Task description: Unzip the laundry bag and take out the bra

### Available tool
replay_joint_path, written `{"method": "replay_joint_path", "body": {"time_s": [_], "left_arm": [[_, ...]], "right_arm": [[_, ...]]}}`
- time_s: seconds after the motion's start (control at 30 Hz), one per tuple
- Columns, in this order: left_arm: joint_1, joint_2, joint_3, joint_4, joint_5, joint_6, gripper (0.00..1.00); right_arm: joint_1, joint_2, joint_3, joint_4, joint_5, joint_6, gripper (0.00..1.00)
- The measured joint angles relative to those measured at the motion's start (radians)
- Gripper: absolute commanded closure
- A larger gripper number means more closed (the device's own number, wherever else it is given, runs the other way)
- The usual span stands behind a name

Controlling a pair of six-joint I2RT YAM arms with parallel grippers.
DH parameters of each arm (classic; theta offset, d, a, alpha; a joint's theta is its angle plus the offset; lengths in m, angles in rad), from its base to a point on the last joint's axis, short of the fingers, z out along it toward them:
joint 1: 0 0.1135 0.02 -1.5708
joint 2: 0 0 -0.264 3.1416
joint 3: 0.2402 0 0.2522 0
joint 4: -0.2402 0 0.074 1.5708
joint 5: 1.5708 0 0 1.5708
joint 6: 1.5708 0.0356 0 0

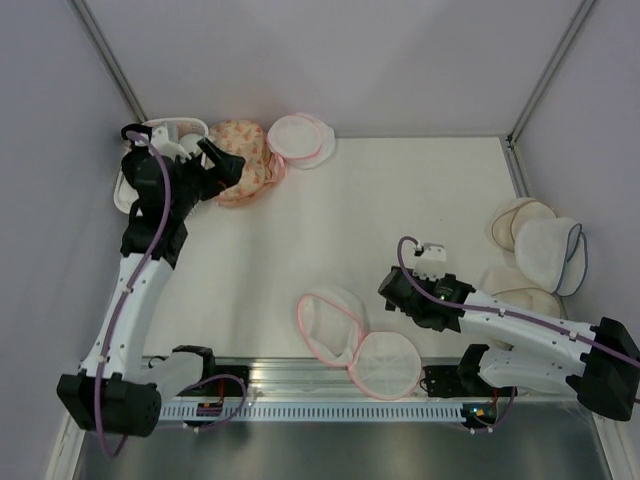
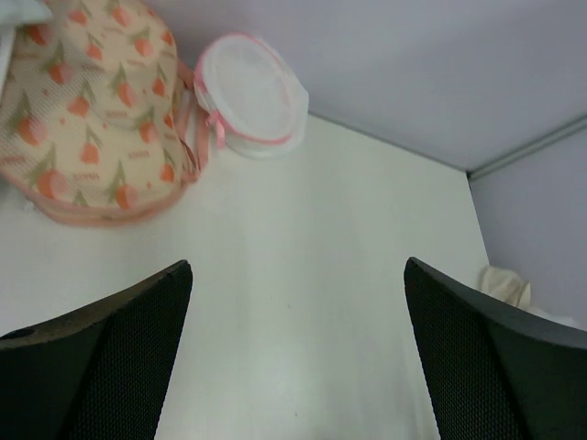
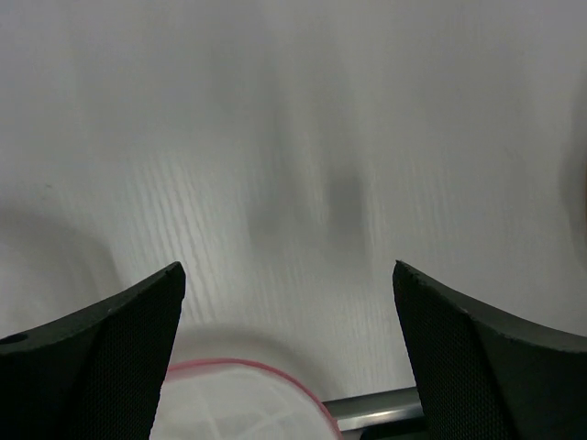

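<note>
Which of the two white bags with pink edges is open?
The near bag, by the right gripper: its two halves lie spread apart. The far bag, beside the flowery bag, is closed up.

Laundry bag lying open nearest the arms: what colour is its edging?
Pink; laundry bag shows clearest in top external view.

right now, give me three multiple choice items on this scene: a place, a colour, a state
1. Where is the open laundry bag?
A far left corner
B near edge, centre
C far right corner

2. What colour edges the white domes on the right?
A pink
B blue
C green

3. How is the left gripper?
A open, empty
B shut on a bag
C shut on nothing

B: both halves lie spread at the near edge.
B: a blue rim shows.
A: its wrist view shows the fingers apart with nothing between.
</note>
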Motion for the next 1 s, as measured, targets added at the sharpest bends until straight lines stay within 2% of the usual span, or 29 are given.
{"method": "replay_joint_path", "body": {"time_s": [0.17,0.3,0.53,0.7,0.9,1.0], "left_arm": [[-0.093,-0.195,-0.177,-0.071,0.037,-0.024,0.00],[-0.138,-0.305,-0.240,-0.129,0.076,-0.042,0.00],[-0.149,-0.440,-0.261,-0.201,0.140,-0.061,0.00],[-0.149,-0.503,-0.289,-0.247,0.167,-0.068,0.00],[-0.149,-0.528,-0.306,-0.282,0.185,-0.074,0.00],[-0.149,-0.529,-0.317,-0.288,0.196,-0.077,0.00]], "right_arm": [[0.034,-0.159,-0.194,-0.019,-0.103,0.127,0.02],[0.067,-0.243,-0.253,-0.029,-0.168,0.182,0.02],[0.126,-0.219,-0.269,-0.003,-0.263,0.230,0.02],[0.220,-0.237,-0.283,-0.002,-0.293,0.295,0.03],[0.301,-0.309,-0.289,0.005,-0.325,0.353,0.19],[0.318,-0.309,-0.309,0.029,-0.364,0.359,0.21]]}}
